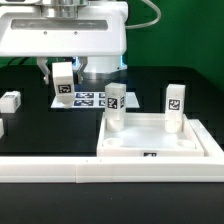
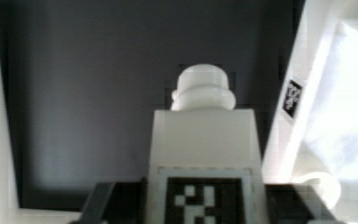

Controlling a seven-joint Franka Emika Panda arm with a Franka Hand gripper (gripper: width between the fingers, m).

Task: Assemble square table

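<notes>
My gripper (image 1: 62, 76) is shut on a white leg block (image 1: 63, 84) with a black-and-white tag, held above the black table at the back left. In the wrist view the leg (image 2: 201, 140) stands out from between the dark fingers (image 2: 115, 203), its rounded screw tip (image 2: 201, 88) pointing away. The white square tabletop (image 1: 150, 146) lies at the exterior view's front right. Two legs stand upright in it, one (image 1: 115, 101) at its back left corner, the other (image 1: 174, 105) at its back right corner. Its rim (image 2: 329, 120) shows beside the held leg.
The marker board (image 1: 88, 98) lies behind the tabletop, just right of the gripper. A loose leg block (image 1: 11, 101) sits at the far left, another (image 1: 1, 127) at the left edge. The long white border rail (image 1: 60, 170) runs along the front.
</notes>
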